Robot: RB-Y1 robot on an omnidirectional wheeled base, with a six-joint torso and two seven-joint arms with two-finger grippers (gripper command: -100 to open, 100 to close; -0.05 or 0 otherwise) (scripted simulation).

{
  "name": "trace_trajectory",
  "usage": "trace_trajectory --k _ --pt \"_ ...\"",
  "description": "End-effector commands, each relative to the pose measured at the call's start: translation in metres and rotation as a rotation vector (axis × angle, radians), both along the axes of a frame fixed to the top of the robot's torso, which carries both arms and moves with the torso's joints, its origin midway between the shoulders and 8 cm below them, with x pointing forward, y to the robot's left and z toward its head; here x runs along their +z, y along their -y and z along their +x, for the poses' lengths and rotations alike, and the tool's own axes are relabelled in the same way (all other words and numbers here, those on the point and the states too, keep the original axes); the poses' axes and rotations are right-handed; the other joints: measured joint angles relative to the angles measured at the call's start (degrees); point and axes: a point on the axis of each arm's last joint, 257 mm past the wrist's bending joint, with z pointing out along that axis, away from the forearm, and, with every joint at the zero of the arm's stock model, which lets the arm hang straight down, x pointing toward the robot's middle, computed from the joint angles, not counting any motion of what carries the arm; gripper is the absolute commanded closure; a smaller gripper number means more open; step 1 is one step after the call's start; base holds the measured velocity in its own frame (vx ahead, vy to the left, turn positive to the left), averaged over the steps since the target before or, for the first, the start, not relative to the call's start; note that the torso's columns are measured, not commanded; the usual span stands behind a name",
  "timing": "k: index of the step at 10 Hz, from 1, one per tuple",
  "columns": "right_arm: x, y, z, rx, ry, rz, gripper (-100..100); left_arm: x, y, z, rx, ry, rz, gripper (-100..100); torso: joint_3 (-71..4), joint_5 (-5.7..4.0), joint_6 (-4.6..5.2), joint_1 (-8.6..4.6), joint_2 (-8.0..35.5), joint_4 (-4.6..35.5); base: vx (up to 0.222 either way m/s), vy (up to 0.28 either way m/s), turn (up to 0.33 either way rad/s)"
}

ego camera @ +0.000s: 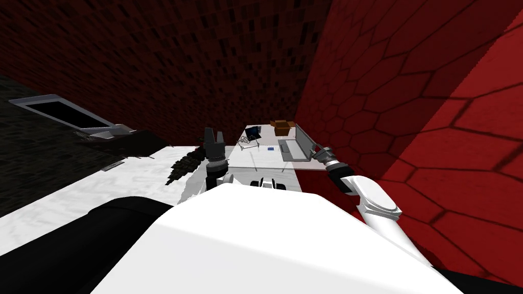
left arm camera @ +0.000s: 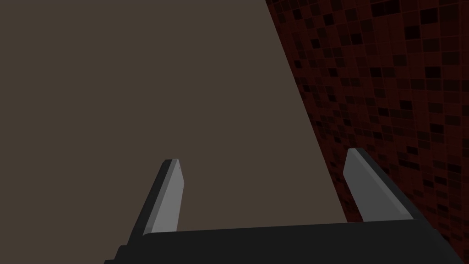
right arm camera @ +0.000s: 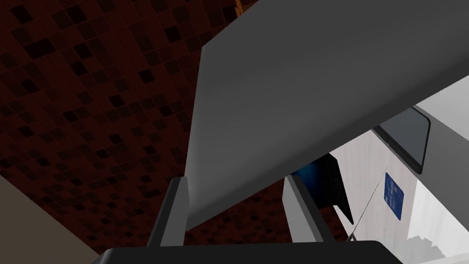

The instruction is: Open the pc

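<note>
A grey laptop (ego camera: 293,149) lies at the right end of a white desk (ego camera: 255,162), its lid (ego camera: 306,142) raised partway and leaning toward the red wall. My right gripper (ego camera: 316,152) is at the lid's near edge. In the right wrist view the flat grey lid (right arm camera: 320,68) runs between the fingers (right arm camera: 176,211) of my right gripper (right arm camera: 238,206), which press on its corner. The laptop's base with a dark panel (right arm camera: 405,137) shows under the lid. My left gripper (ego camera: 213,136) is held up at the desk's left end, and in its wrist view the left gripper (left arm camera: 270,188) stands open with nothing in it.
On the desk stand a brown box (ego camera: 282,126) at the back, a small dark screen (ego camera: 252,133) and a blue card (ego camera: 270,148). A red wall (ego camera: 408,127) runs close along the desk's right side. A dark spiky object (ego camera: 184,166) lies left of the desk.
</note>
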Motion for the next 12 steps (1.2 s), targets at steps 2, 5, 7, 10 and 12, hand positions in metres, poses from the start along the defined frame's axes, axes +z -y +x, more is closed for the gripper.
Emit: trace_trajectory --k 2,5,7,10,12 --pt "-0.004 -0.003 -0.004 0.000 0.001 -0.078 100 0.000 0.000 0.000 0.000 0.000 0.000 0 -0.01 0.08 -0.03 0.09 0.01 0.07 0.016 0.051 -0.005" --pt "-0.009 -0.022 0.002 0.015 -0.007 -0.135 100 0.000 0.000 0.000 0.000 0.000 0.000 0 -0.01 0.08 -0.07 0.10 0.02 0.09 0.030 -0.005 -0.051" --pt "-0.013 -0.041 0.005 0.041 -0.009 -0.189 100 0.000 0.000 0.000 0.000 0.000 0.000 0 0.00 0.12 -0.04 0.17 0.04 0.11 0.033 -0.005 -0.073" --pt "-0.014 -0.056 0.007 0.058 -0.004 -0.244 100 0.000 0.000 0.000 0.000 0.000 0.000 0 0.01 0.11 -0.01 0.15 0.06 0.11 0.027 -0.004 -0.053" --pt "-0.018 -0.058 0.007 0.044 -0.007 -0.235 100 0.000 0.000 0.000 0.000 0.000 0.000 0 0.04 0.06 -0.08 0.19 0.08 0.05 0.011 -0.004 0.012"
